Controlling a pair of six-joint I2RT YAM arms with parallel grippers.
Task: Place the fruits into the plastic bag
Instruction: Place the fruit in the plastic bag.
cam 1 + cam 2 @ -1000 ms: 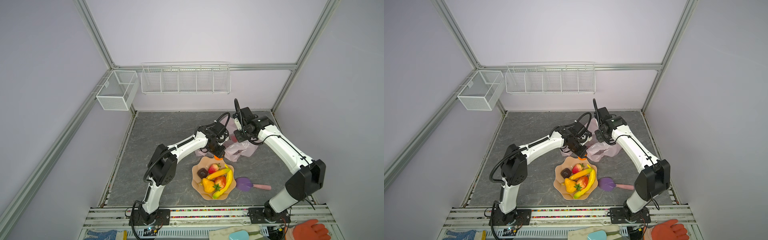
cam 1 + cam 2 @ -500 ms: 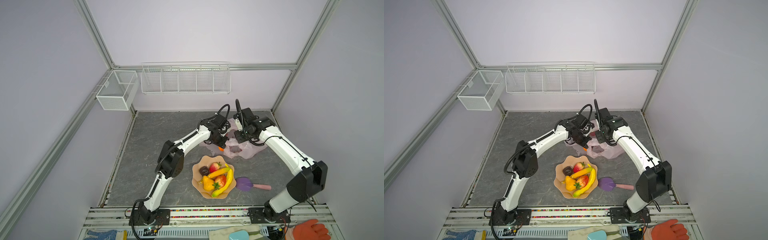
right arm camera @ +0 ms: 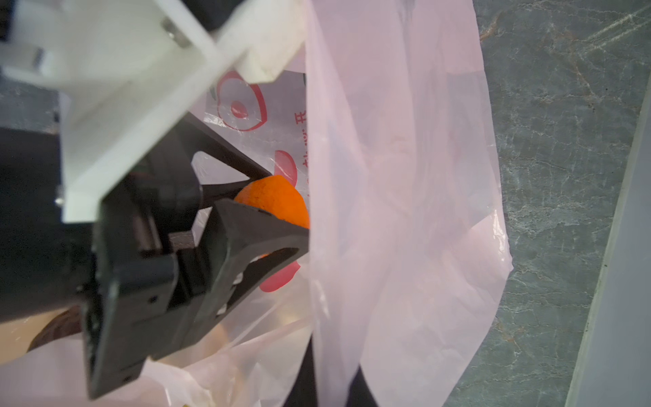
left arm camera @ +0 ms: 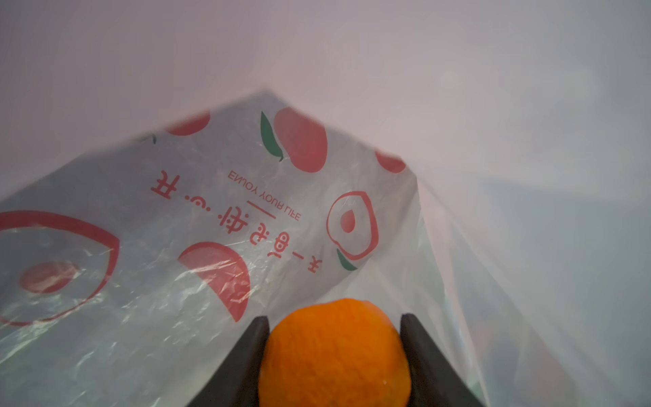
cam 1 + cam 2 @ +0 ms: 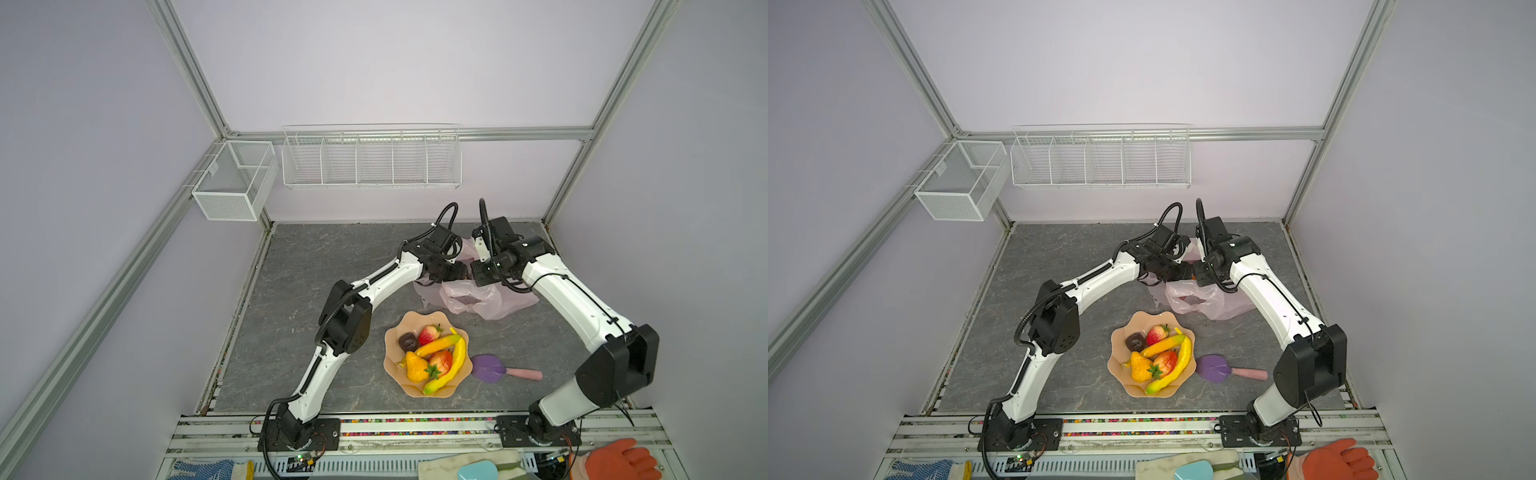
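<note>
Left gripper (image 4: 333, 317) is clamped on the tangerine (image 4: 334, 356), a dimpled orange ball filling the gap between the black fingers (image 4: 253, 345), right inside the mouth of the plastic bag (image 4: 246, 197). Thin crinkly pink film crowds close on every side, with the printed panel ahead. Right gripper (image 5: 480, 276) is pinched tight on the bag's upper edge, its tips mostly buried under film in its wrist view. In both top views the wrists hide nearly all of the tangerine. The other fruits (image 5: 440, 345) sit in the scalloped peach bowl (image 5: 409, 320), apart from the bag, with open grey marbled table (image 5: 324, 266) around.
</note>
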